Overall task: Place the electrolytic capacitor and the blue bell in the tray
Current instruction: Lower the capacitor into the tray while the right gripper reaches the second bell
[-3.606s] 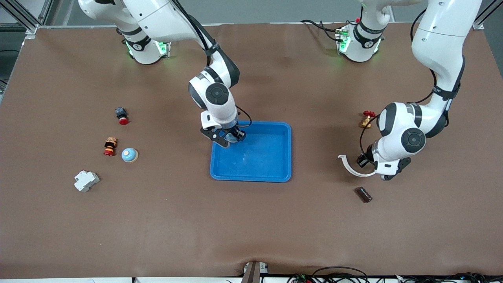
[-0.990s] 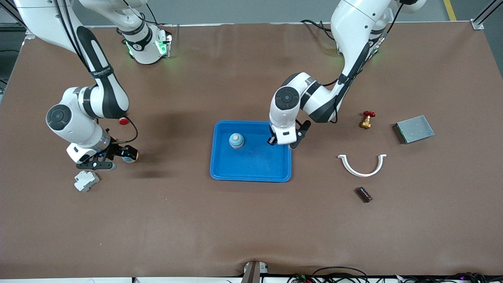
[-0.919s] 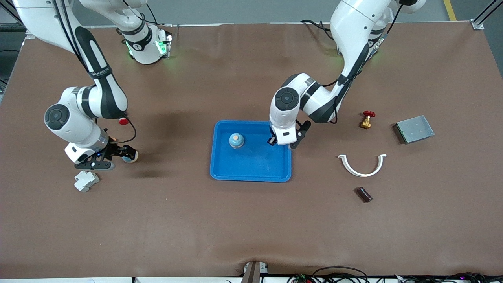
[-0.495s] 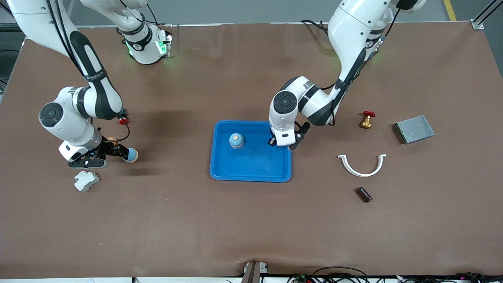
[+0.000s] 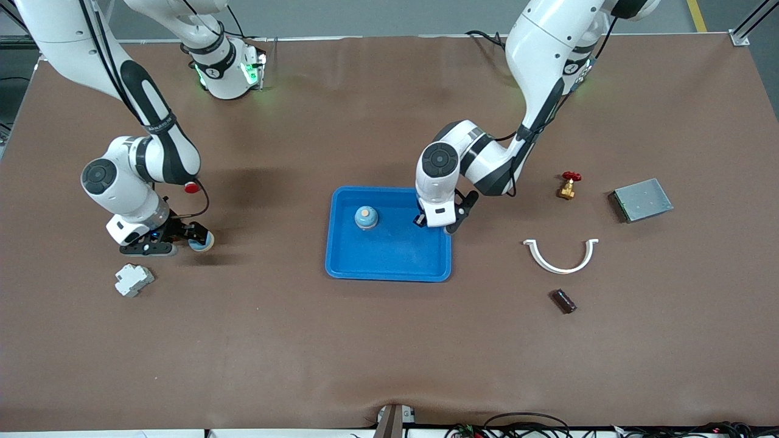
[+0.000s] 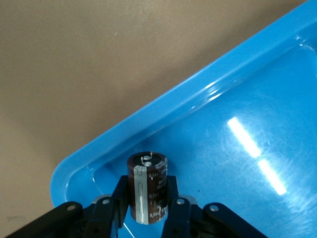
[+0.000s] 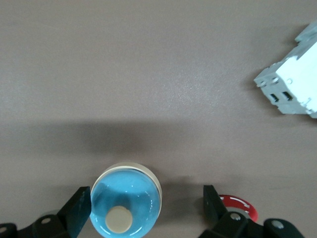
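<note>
The bright-blue tray (image 5: 389, 267) lies mid-table. One blue bell (image 5: 366, 217) with a tan button sits in it. A second blue bell (image 5: 201, 242) stands on the table toward the right arm's end. My right gripper (image 5: 182, 238) is low over this bell, open, its fingers (image 7: 79, 215) astride the bell (image 7: 125, 206) without gripping it. My left gripper (image 5: 433, 220) is over the tray's corner nearest the left arm's base. It is shut on a dark brown electrolytic capacitor (image 6: 147, 186), held upright just inside the tray's rim (image 6: 198, 94).
A white breaker block (image 5: 133, 280) lies nearer the camera than the right gripper, and a red button (image 5: 192, 187) farther. Toward the left arm's end lie a white arc (image 5: 560, 254), a brass valve (image 5: 568, 185), a grey box (image 5: 642, 199) and a small dark part (image 5: 563, 300).
A bell was left in the tray and the right arm went to the second bell; over the last half second it shifted closer onto it. The left arm brought the capacitor over the tray.
</note>
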Robot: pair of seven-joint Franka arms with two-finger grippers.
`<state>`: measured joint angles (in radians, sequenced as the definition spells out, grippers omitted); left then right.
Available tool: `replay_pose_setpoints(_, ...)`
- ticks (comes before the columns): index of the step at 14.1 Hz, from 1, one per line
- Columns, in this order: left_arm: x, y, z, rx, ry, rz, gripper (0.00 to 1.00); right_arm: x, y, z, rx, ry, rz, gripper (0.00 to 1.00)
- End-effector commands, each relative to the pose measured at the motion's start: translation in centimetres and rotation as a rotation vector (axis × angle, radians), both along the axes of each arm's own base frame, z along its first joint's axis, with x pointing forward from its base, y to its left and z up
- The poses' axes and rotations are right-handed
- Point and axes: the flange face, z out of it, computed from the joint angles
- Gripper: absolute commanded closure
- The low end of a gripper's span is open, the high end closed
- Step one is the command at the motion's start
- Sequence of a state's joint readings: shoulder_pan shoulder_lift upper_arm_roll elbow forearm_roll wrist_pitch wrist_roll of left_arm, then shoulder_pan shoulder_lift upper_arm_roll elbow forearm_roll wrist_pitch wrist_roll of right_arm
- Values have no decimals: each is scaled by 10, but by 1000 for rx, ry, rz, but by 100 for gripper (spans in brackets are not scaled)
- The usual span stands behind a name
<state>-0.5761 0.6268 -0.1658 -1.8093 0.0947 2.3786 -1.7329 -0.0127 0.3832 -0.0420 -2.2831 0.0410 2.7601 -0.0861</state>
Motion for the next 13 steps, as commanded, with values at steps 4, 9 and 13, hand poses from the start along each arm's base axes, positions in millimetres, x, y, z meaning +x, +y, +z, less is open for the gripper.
replay_pose_setpoints(4, 3, -5, 4, 1, -28, -14, 59, -7, 19, -5, 21, -3, -54, 0)
replay_pose_setpoints(9, 7, -8, 12, -3, -37, -18, 0, -9, 21, -17, 20, 3, -54, 0)
replay_pose_setpoints(13, 25, -9, 42, 18, -42, -34, 0, -10, 29, -21, 21, 13, -66, 0)
